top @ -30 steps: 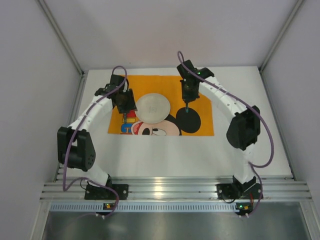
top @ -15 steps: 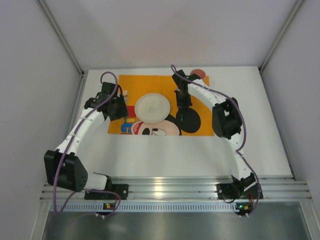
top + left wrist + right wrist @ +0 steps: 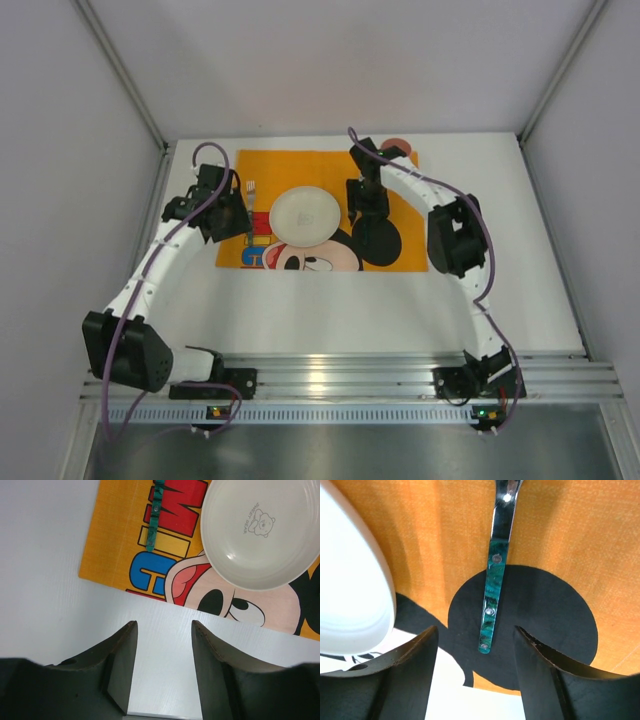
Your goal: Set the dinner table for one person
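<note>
Right pincer [image 3: 475, 642] stands wide and empty over a green-handled utensil [image 3: 492, 580], perhaps a spoon, its head cropped; left pincer [image 3: 163, 630] gapes empty too. Rising straight up should avoid nudging the handle. White counter [image 3: 330, 300] spreads beneath both arms, long axis left to right

White arm links [image 3: 165, 252], black joints [image 3: 455, 236], purple cables [image 3: 489, 262]; left gripper [image 3: 162, 626] black.

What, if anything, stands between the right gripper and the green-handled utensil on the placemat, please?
Nothing visible. The open right gripper hangs over the green-handled utensil, lying flat on the placemat; the white plate sits aside, not touching it.
</note>
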### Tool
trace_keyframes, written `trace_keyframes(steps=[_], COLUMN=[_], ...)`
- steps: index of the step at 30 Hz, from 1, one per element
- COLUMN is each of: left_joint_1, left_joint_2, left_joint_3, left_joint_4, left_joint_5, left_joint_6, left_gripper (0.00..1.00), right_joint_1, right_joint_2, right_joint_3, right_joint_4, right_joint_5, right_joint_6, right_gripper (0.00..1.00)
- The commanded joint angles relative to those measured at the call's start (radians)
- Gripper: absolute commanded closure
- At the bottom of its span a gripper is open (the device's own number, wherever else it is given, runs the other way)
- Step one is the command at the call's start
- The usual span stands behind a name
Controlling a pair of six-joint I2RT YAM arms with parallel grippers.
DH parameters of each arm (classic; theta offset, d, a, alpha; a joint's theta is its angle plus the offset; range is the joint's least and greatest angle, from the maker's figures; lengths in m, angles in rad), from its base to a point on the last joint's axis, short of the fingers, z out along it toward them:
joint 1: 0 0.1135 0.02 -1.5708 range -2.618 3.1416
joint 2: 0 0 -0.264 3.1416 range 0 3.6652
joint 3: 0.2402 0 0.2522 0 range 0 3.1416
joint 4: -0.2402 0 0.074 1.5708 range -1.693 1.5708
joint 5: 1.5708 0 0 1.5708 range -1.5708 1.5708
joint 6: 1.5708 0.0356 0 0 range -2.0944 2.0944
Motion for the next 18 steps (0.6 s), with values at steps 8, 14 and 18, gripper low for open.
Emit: trace_keyframes(steps=[8, 14, 18], left_joint_1=[-0.016, -0.030, -0.018], left_joint_2=[0.068, -0.145, -0.224], left_joint_3=[0.335, -0.175, -0.639], left_joint_4=[-0.024, 0.752, 1.236], left_joint_5=[-0.249, -0.346, -0.383], left_joint_6=[0.039, 0.327, 0.501], left_gripper=[0.17, 0.01, 0.01], right_joint_1=[0.051, 0.071, 0.071], right_joint_2=[-0.542, -1.002, -1.284], right_joint_3=[-0.209, -0.548, -0.905], right_joint_4=[0.108, 0.375, 0.612], right_joint_5=[0.005, 0.125, 0.134], right_joint_6=[-0.164, -0.230, -0.276], right_gripper=[0.37, 0.00, 0.00])
